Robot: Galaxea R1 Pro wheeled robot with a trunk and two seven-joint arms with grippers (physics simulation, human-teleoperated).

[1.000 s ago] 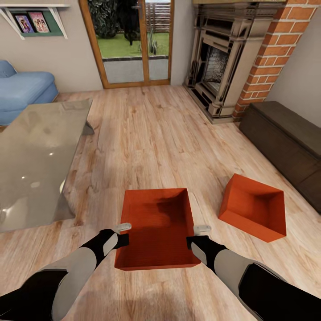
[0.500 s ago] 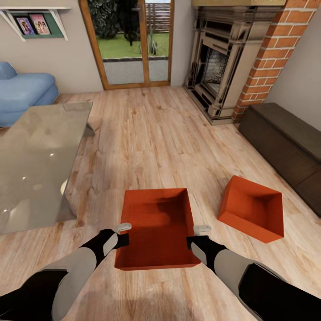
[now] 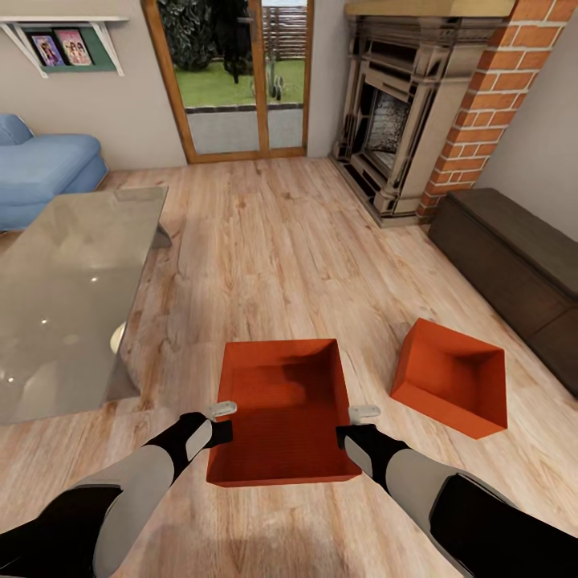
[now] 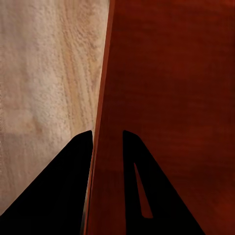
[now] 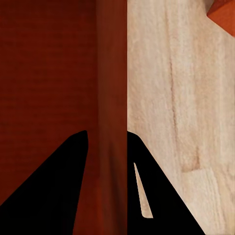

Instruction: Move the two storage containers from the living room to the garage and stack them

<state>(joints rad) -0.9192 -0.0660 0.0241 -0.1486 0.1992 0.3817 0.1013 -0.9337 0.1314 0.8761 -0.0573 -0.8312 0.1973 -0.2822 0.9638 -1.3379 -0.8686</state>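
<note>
One orange-red storage container (image 3: 281,417) sits open-top between my two arms over the living room's wood plank floor. My left gripper (image 3: 218,421) is shut on its left wall, and the left wrist view shows that wall (image 4: 161,98) pinched between the dark fingers of the gripper (image 4: 106,134). My right gripper (image 3: 353,423) is shut on the right wall (image 5: 111,88), one finger inside and one outside (image 5: 106,134). The second storage container (image 3: 449,377) lies tilted on the floor to the right, apart from both grippers; its corner (image 5: 223,12) shows in the right wrist view.
A glass table (image 3: 64,281) stands at the left and a blue sofa (image 3: 40,164) behind it. A dark low cabinet (image 3: 514,265) runs along the right wall. The fireplace (image 3: 393,120) with its brick chimney (image 3: 482,104) and a glass door (image 3: 241,80) are ahead.
The whole picture has shifted slightly, so the camera moved. The held container and both grippers keep their place in the view, while the second container and the room drift a little.
</note>
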